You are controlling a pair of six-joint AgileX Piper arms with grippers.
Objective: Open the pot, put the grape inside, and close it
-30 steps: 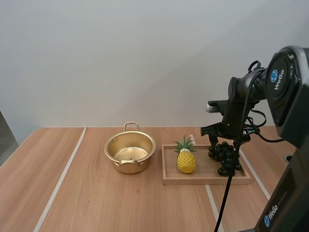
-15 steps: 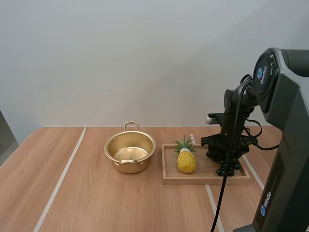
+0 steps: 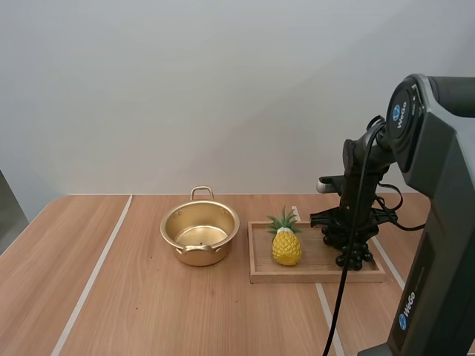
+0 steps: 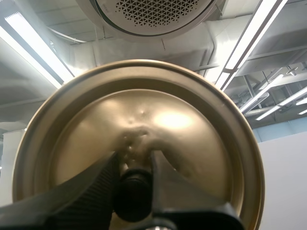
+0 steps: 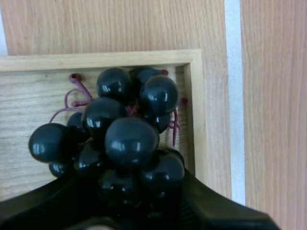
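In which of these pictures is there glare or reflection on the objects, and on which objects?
High view: even light, with a soft shine inside the pot. Left wrist view: a bright patch near the middle of the lid, which the left gripper holds. Right wrist view: pale glints on the glossy grapes over the tray.

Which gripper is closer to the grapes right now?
Right. The right gripper is closing on the grapes at the wooden tray; the left gripper is clamped on the knob of the lid, no grapes near it.
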